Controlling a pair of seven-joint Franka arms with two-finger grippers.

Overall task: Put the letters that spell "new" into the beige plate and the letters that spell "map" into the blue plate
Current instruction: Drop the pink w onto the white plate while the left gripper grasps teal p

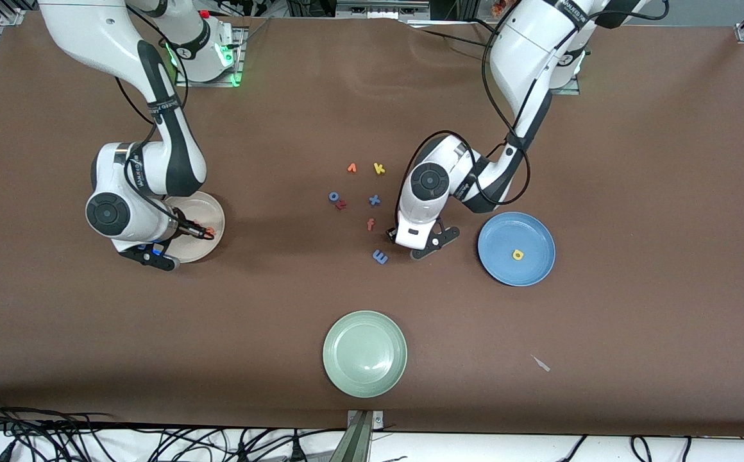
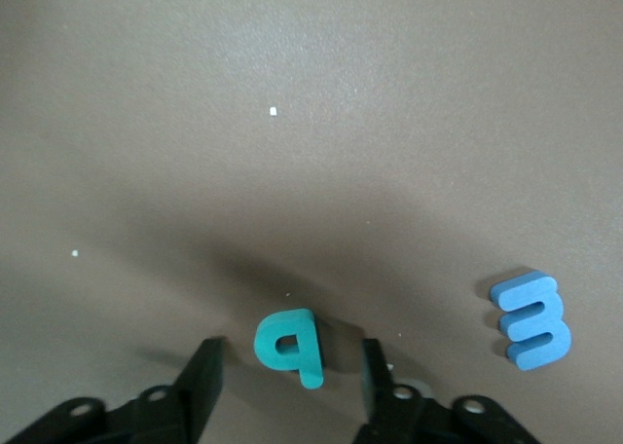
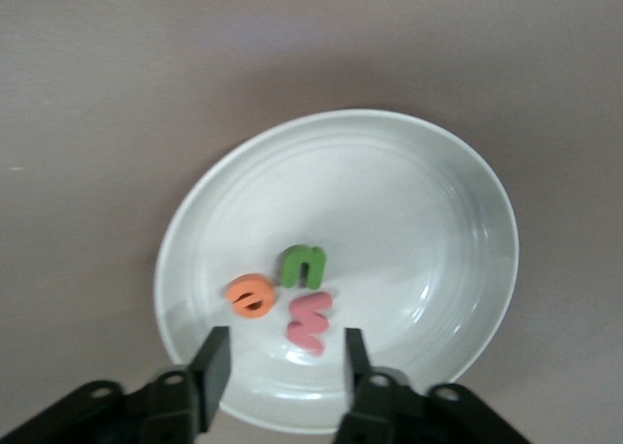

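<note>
Teal p (image 2: pixel 289 347), blue m (image 2: pixel 531 319), green n (image 3: pixel 303 265), orange e (image 3: pixel 251 296), pink w (image 3: pixel 309 321)

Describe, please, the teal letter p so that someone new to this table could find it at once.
Start at the blue plate toward the left arm's end of the table, then move to the left claw low over the cloth beside it. The teal p lies flat between its open fingers. The blue m nearby is a close neighbour, and it lies outside them.

Foam letters are readable signs.
Before the left pincer (image 2: pixel 287 366): teal p (image 2: pixel 288 346), with blue m (image 2: pixel 531 319) beside it. Before the right pincer (image 3: pixel 282 358), in the beige plate (image 3: pixel 428 220): green n (image 3: pixel 303 266), orange e (image 3: pixel 250 296), pink w (image 3: pixel 309 321).
</note>
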